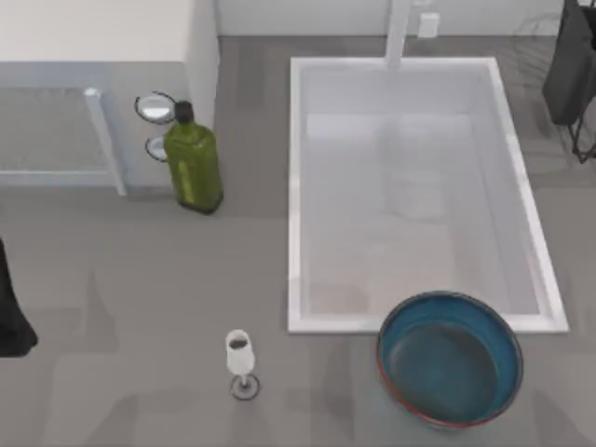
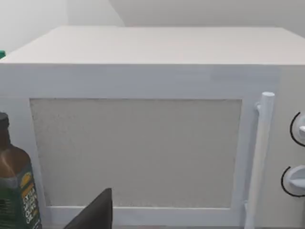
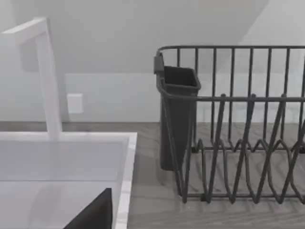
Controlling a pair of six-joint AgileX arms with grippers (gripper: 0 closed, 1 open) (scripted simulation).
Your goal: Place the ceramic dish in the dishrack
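The ceramic dish (image 1: 450,358), a wide deep bowl with a teal-blue inside and a reddish-brown rim, sits upright on the counter just in front of the sink's front right corner. The dishrack (image 3: 238,143) of thin dark-grey wires stands on the counter to the right of the sink, and its wires (image 1: 535,47) reach the top view's far right corner. My right arm (image 1: 570,65) is out of the top view, short of that rack, far from the dish. My left arm (image 1: 11,312) stays at the left edge of the table.
The white sink basin (image 1: 298,186) fills the middle, with a white faucet (image 1: 399,33) behind it. A green bottle (image 1: 194,163) stands by a white microwave (image 2: 143,81) at the back left. A small wine glass (image 1: 240,358) stands front centre. A dark utensil cup (image 3: 176,119) hangs on the rack.
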